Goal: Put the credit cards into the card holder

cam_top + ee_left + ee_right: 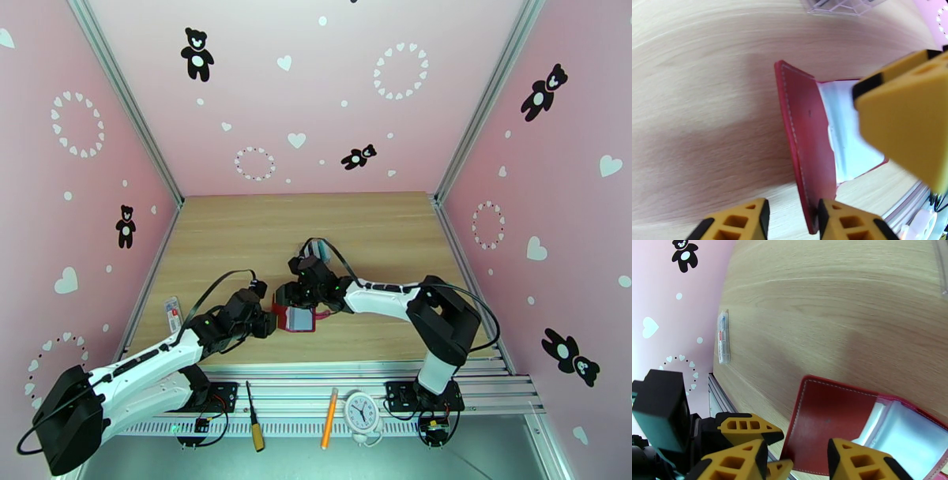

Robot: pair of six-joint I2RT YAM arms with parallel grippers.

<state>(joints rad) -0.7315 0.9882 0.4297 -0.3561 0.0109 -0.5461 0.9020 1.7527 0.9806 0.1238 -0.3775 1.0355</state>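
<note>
The dark red card holder point(300, 320) lies open on the table, its greyish clear pockets point(845, 130) face up and one flap point(829, 417) standing up. My left gripper point(272, 322) is at the holder's left edge. Its jaws are open around the raised flap point(805, 130), which rests against one finger point(845, 223). My right gripper point(294, 298) reaches in from behind, also open, its fingers point(861, 461) straddling the same flap. A teal-blue credit card point(319, 251) shows behind the right wrist, largely hidden.
A clear slotted rack point(841, 6) stands just beyond the holder. A small clear packet point(172, 314) lies by the left wall. A screwdriver point(254, 426), an orange pen point(329, 417) and a small clock point(363, 412) rest on the front rail.
</note>
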